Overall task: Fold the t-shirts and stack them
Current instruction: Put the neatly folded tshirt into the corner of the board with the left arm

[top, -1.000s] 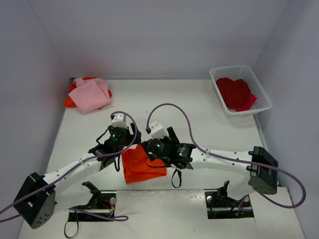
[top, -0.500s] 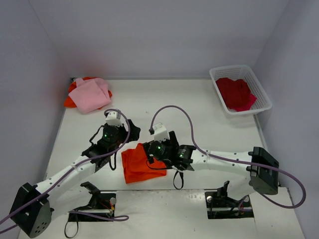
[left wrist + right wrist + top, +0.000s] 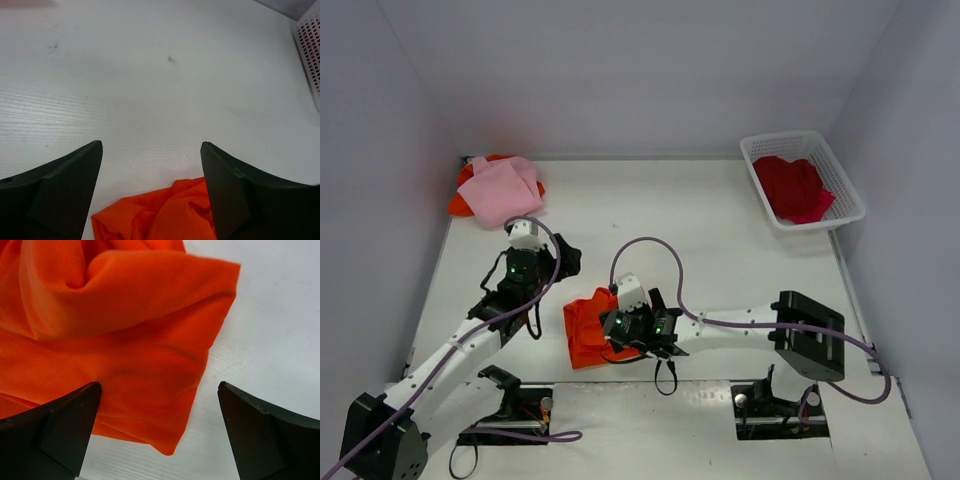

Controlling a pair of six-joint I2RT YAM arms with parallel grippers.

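Our left tool (image 3: 151, 147) and right tool (image 3: 158, 390) both gape empty; we should pinch 2 corners of the orange t-shirt (image 3: 588, 325) low, then fold evenly.

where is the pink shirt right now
In the top view the pink shirt lies in the far left corner of the table, on top of some orange cloth, across from the white basket at far right.

Robot lab cell: plain grey walls (image 3: 640, 70), white table (image 3: 720, 240), bolted arm mounts (image 3: 780, 410).
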